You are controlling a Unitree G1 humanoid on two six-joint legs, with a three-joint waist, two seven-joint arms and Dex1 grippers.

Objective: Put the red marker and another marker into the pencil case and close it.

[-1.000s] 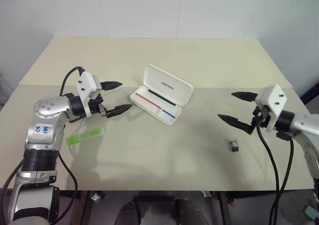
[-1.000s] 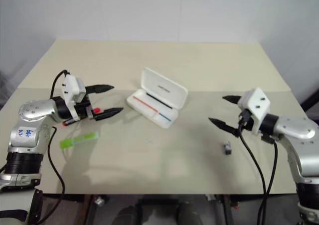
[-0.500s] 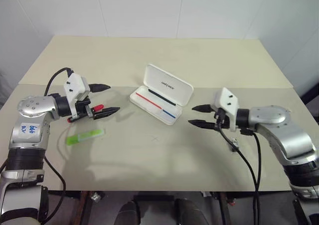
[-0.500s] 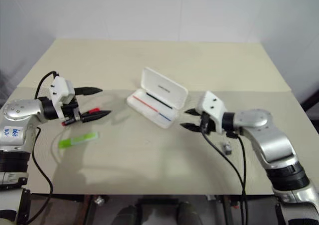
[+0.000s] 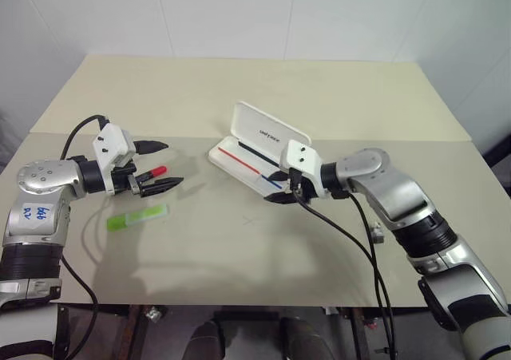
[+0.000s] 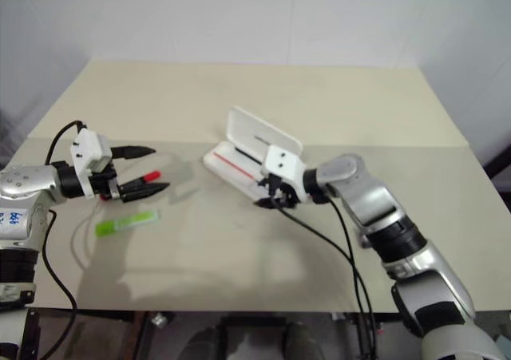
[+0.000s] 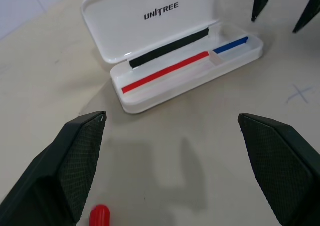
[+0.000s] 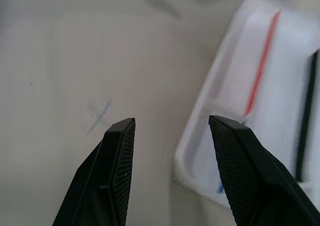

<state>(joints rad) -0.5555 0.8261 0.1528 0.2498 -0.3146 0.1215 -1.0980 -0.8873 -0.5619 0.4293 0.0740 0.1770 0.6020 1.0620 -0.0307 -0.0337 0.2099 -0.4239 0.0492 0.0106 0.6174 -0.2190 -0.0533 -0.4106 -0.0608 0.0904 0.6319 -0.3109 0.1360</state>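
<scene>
While the red marker [image 5: 156, 172] lies lengthwise between the wide-open, empty left gripper [image 5: 159, 164] fingers near the tabletop's left edge, the half-open, empty right gripper [image 5: 277, 186] hovers at the pencil case [image 5: 257, 147].

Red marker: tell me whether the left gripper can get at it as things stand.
Probably yes. The red marker lies on the table between the open fingers of the left gripper, with nothing in between. The green marker lies apart, nearer the table's front edge.
</scene>
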